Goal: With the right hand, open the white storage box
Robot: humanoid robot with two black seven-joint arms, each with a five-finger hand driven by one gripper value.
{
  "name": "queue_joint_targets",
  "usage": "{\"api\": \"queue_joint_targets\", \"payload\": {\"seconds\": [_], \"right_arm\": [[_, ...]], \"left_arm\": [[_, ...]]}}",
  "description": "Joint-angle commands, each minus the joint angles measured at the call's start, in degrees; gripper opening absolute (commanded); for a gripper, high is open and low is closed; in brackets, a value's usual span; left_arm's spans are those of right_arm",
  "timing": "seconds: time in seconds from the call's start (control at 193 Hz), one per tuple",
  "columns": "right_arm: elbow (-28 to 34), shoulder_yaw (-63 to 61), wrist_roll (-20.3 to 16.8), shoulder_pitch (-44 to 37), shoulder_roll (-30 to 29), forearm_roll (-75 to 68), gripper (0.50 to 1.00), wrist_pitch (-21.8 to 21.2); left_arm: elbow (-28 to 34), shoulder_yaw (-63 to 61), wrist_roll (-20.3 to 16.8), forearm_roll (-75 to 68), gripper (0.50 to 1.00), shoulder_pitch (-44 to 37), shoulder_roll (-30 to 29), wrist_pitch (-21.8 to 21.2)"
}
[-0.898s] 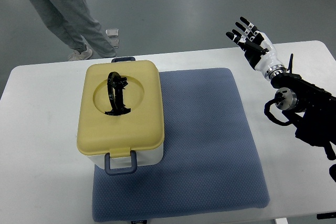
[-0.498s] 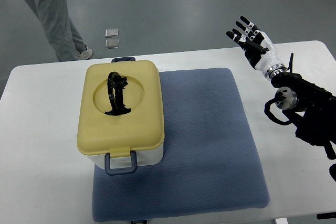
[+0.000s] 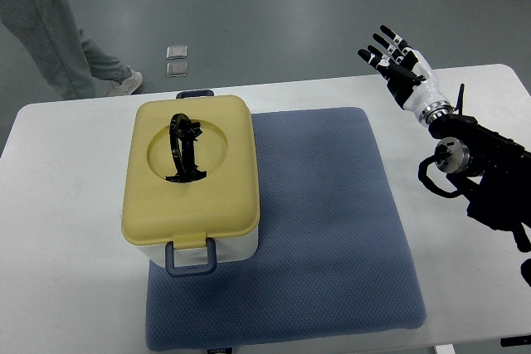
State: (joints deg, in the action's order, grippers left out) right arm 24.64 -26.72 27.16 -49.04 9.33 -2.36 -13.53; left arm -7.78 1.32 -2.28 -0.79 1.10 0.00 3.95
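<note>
The rigid plastic storage box (image 3: 192, 181) (yellow-lidded) likely opens at its blue front latch (image 3: 191, 257); right hand (image 3: 394, 61) hovers spread, empty.

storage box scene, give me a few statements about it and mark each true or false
1. The storage box has its yellow lid closed. True.
2. The right hand grips the black handle. False: it is over the table's far right edge with fingers spread, holding nothing.
3. The box sits on the left part of the blue mat. True.
4. The blue latch on the near side is unfastened and hanging loose. False: it is up against the lid.
5. A person stands beyond the table. True.
</note>
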Motion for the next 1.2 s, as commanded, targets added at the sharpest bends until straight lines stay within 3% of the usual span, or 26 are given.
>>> {"api": "queue_joint_targets", "payload": {"seconds": [0.0, 0.493, 0.701, 0.914, 1.194], "right_arm": [[0.1, 0.0, 0.0, 0.0, 0.1, 0.0, 0.926, 0.0], [1.6, 2.1, -0.1, -4.4, 1.8, 4.2, 0.924, 0.7], [8.4, 4.0, 0.0, -10.3, 6.4, 22.8, 0.924, 0.7], [18.7, 4.0, 0.9, -17.6, 11.4, 45.2, 0.921, -2.2], [27.7, 4.0, 1.7, -25.5, 11.1, 68.7, 0.921, -7.9]], "left_arm": [[0.0, 0.0, 0.0, 0.0, 1.0, 0.0, 0.0, 0.0], [0.0, 0.1, 0.0, 0.0, 1.0, 0.2, 0.0, 0.0], [0.0, 0.0, -0.1, 0.0, 1.0, 0.2, 0.0, 0.0], [0.0, 0.0, 0.0, 0.0, 1.0, 0.2, 0.0, 0.0], [0.0, 0.0, -0.1, 0.0, 1.0, 0.2, 0.0, 0.0]]}}
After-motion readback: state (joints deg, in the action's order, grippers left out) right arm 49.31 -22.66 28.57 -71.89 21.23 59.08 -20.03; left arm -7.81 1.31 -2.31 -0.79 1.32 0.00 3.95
